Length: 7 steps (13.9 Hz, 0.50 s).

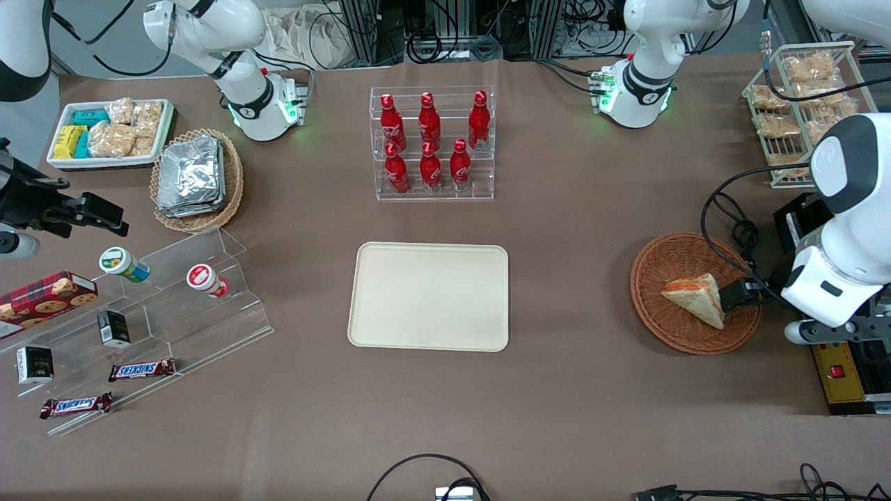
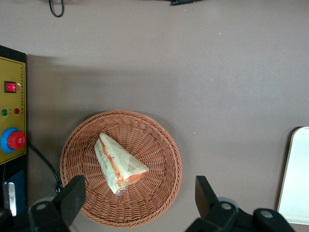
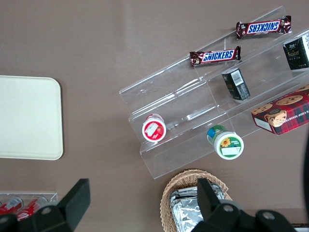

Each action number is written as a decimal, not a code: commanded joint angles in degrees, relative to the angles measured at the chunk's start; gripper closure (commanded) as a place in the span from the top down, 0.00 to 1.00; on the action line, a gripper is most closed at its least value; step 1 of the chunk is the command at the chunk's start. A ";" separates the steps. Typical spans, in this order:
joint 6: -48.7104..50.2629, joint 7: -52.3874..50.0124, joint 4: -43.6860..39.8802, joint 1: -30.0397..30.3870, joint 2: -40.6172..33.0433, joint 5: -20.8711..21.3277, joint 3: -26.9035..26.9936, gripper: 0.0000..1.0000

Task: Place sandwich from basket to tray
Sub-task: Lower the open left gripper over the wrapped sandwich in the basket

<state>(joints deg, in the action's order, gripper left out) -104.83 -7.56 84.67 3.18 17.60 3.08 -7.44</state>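
The sandwich (image 1: 696, 298) (image 2: 118, 164), a clear-wrapped white wedge with orange and green filling, lies in the round brown wicker basket (image 1: 647, 278) (image 2: 169, 145) toward the working arm's end of the table. My gripper (image 1: 731, 296) (image 2: 139, 198) hovers above the basket's edge, beside the sandwich. It is open wide, and its fingers (image 2: 72, 193) hold nothing. The cream tray (image 1: 428, 296) (image 2: 297, 179) lies bare at the middle of the table, apart from the basket.
A clear rack of red bottles (image 1: 431, 142) stands farther from the camera than the tray. A yellow control box (image 1: 839, 372) (image 2: 12, 111) and a wire shelf of snacks (image 1: 800, 104) flank the basket. An acrylic stand (image 1: 160, 313) and a foil-packet basket (image 1: 198, 179) sit toward the parked arm's end.
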 commanded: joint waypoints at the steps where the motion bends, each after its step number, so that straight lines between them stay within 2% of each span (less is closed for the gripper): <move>1: 1.38 -0.26 -1.70 0.16 0.68 -0.88 -0.20 1.00; 5: 1.20 -0.70 -1.27 0.69 0.95 -0.10 0.06 1.00; 7: 0.42 -8.12 1.36 2.18 0.69 -0.62 0.24 1.00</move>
<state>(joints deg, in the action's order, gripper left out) -104.50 -10.41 84.92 3.93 17.99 3.04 -7.19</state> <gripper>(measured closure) 0.000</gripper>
